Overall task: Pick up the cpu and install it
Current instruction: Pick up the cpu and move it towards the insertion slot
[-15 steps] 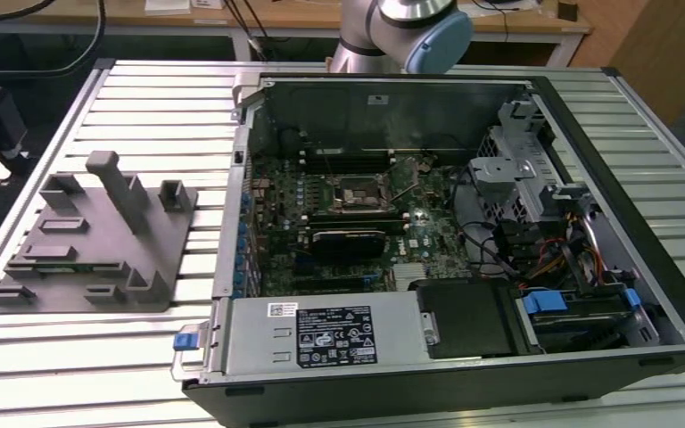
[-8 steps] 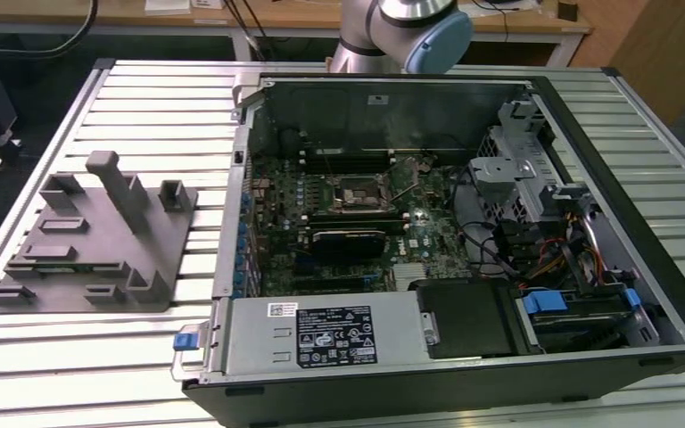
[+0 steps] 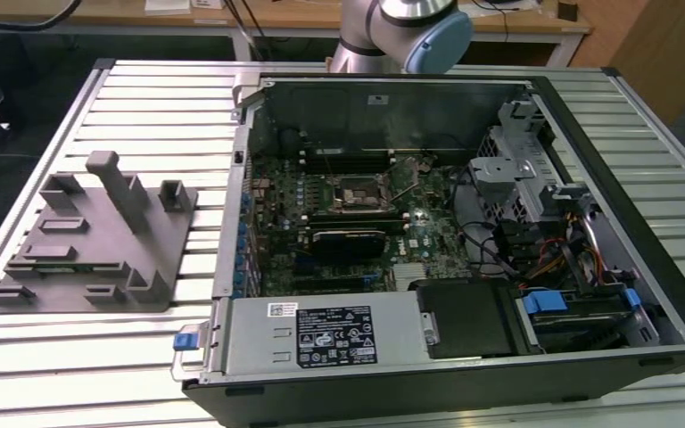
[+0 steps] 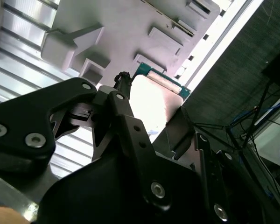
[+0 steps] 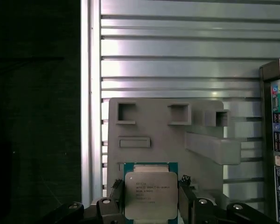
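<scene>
– Ribbed metal surface [image 3: 140, 89] all round, an open computer case [image 3: 391, 102] lying on it, a grey holder [image 3: 93, 241] off on the exterior view's left. So where's the cpu?

– With me. In the first wrist view the cpu [image 5: 150, 196] sits in my end effector [image 5: 150, 183], which is closed onto it, one of the fingers [image 5: 184, 186] against each of two opposite edges. Its silver top faces that camera, with the green rim showing round it.

– Why take it by the edges?

– My guess is that nothing then presses on the lid or the underside, and the piece sits flat and square to me, which is how a socket wants to receive it.

– It isn't resting on the holder?

– I judge not. The holder lies beyond it in both wrist views, so I take the cpu to hang clear above the holder, apart from it.

– Why is the holder out there at all?

– As I read it, it stands well apart from the case so that I can close on a part without the case walls in my way. The case lies on its side, open face up, so the board and its socket [image 3: 355, 194] face upward, with the socket near the middle of the board.

– Installed, then?

– Not yet. The cpu is in my grip on the holder's side, well apart from the socket. Whether the socket's frame stands open, I cannot tell
</scene>
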### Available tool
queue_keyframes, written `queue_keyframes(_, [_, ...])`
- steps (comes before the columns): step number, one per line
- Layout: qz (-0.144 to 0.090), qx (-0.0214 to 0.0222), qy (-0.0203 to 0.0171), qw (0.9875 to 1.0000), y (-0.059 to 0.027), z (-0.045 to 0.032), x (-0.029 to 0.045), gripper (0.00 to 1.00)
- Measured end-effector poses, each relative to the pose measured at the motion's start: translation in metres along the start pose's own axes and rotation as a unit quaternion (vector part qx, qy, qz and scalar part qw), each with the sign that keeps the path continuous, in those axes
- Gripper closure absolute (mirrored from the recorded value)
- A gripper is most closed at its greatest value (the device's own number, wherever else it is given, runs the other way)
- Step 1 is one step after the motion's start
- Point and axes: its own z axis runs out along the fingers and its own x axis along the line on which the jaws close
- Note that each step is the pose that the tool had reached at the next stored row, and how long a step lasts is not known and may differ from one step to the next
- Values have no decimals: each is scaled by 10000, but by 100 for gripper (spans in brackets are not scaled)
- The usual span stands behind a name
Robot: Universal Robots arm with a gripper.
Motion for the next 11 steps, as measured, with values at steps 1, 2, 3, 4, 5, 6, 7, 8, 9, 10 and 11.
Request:
queue_keyframes(1, [0,0,-6,10000,2,-33,-3,45])
queue_keyframes(2, [-1,-1,-12,10000,3,-66,-5,45])
queue_keyframes(3, [-1,-1,-17,10000,5,-98,-8,45])
queue_keyframes(4, [-1,-1,-23,10000,6,-129,-10,45])
queue_keyframes(5, [-1,-1,-29,10000,7,-159,-12,45])
queue_keyframes(6, [-1,-1,-35,10000,8,-179,-13,45])
queue_keyframes(7, [-2,-2,-40,10000,8,-182,-14,45])
queue_keyframes(8, [-2,-2,-41,10000,8,-181,-14,45])
queue_keyframes(9, [-2,-2,-41,10000,8,-181,-14,45])
queue_keyframes(10, [-2,-2,-42,10000,8,-181,-14,45])
queue_keyframes(11, [-2,-2,-42,10000,9,-182,-14,45])
